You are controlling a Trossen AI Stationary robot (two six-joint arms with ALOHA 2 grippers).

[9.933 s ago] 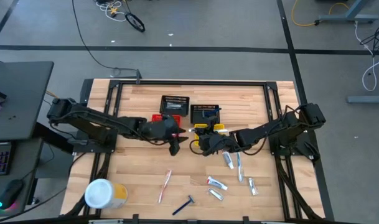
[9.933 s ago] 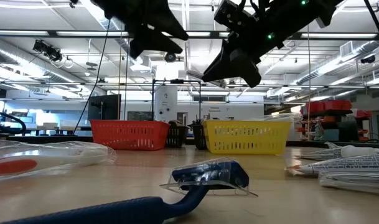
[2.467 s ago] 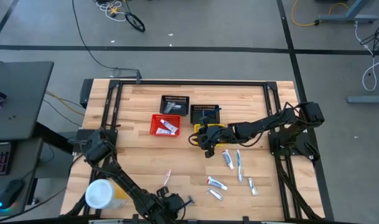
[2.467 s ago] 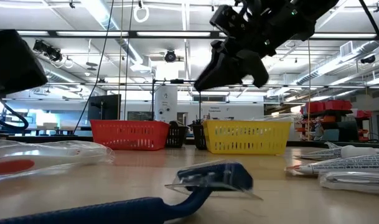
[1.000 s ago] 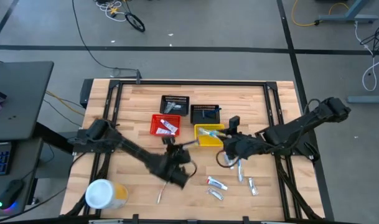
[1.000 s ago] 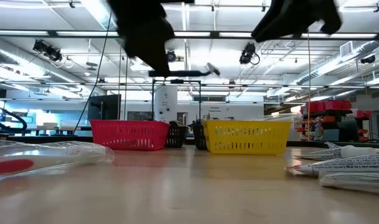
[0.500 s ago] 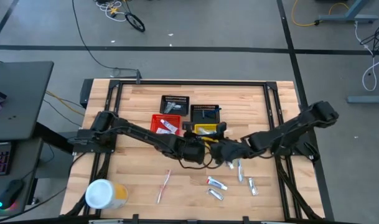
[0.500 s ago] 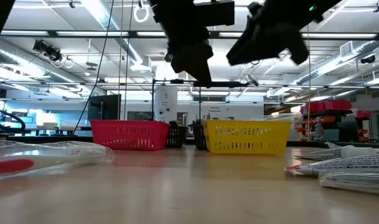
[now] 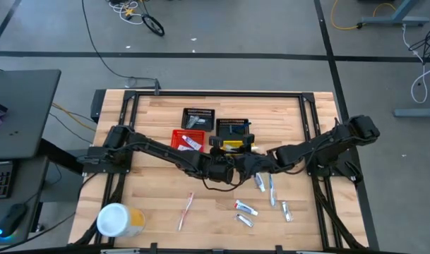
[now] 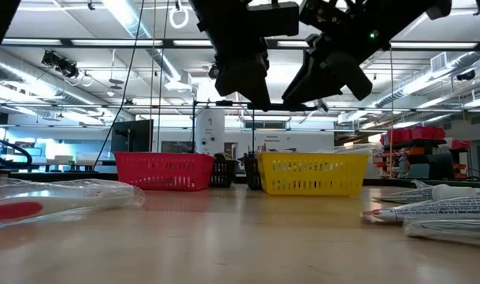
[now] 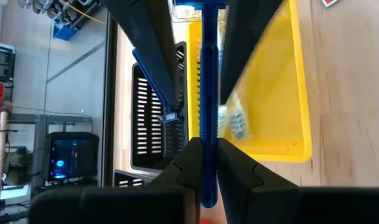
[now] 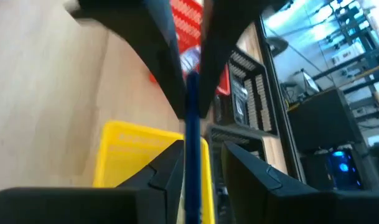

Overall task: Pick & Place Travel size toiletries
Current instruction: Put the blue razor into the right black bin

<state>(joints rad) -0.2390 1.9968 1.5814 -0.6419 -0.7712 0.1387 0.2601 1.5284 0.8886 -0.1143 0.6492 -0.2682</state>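
I have the left gripper (image 9: 222, 168) at table centre, just near of the yellow basket (image 9: 236, 146), with its fingers (image 11: 236, 171) pinched tight on the handle of a dark blue razor (image 11: 208, 93). The right gripper (image 9: 251, 164) sits immediately to its right with its fingers (image 12: 167, 168) set on either side of the same razor handle; I cannot tell whether they press on it. Further toiletries (image 9: 264, 185) lie on the table (image 9: 151, 127) to the near right, and a toothbrush (image 9: 187, 210) lies to the near left.

Bright even overhead light (ceiling strips glaring), wrist views motion-blurred, soft shadows
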